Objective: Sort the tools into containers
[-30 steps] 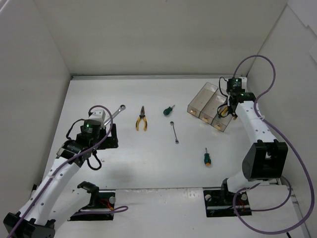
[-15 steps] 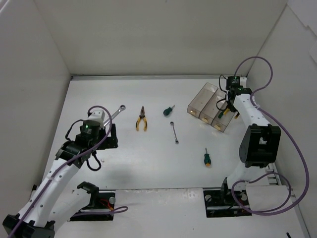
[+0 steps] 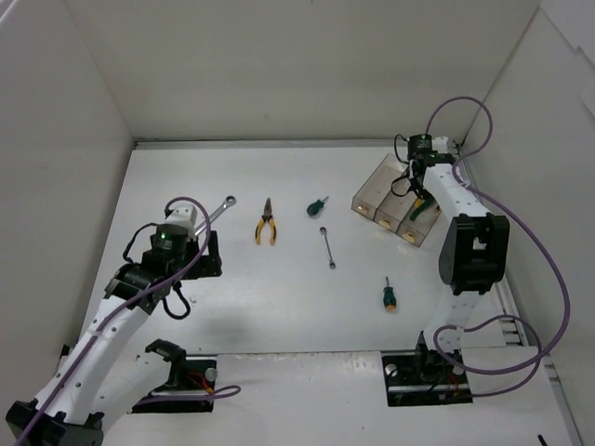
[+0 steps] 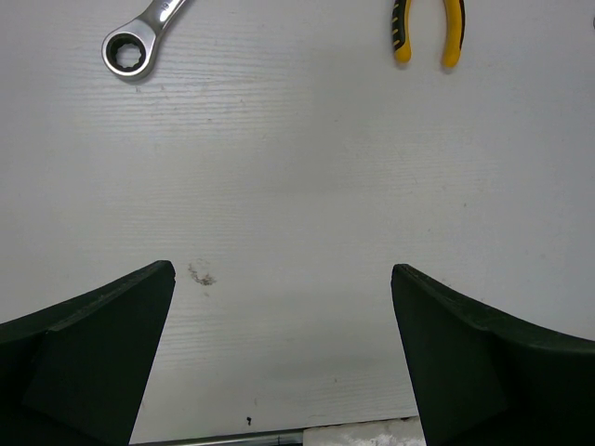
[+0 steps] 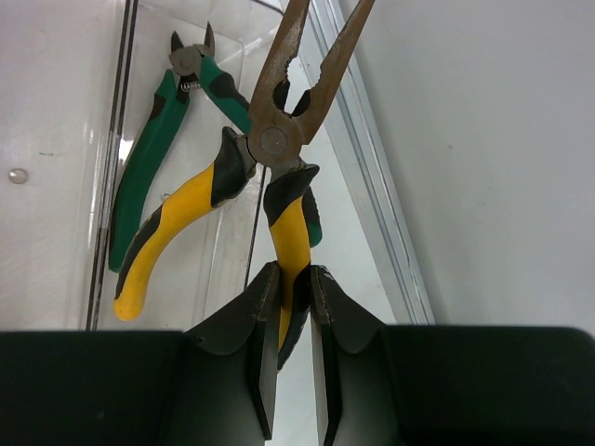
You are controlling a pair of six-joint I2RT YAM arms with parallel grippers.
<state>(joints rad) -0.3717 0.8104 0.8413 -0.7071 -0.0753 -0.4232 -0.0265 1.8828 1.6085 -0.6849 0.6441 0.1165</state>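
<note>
Right pincer (image 5: 293,279) clamped tight on one handle of yellow-handled long-nose pliers (image 5: 270,139), over end clear smoky plastic bin (image 3: 415,230) w/ green-handled cutters (image 5: 153,158) inside. Drop-off step, prob.; next: lower, release.

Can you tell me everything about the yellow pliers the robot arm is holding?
The yellow-and-black-handled pliers have a long, brownish, rusty-looking metal nose, slightly parted, and a round pivot. Their handles are splayed apart. The right gripper has its jaws shut on one handle, and the other handle sticks out free. The pliers are held nose-first over the clear plastic bin, where the green-handled pliers lie.
</note>
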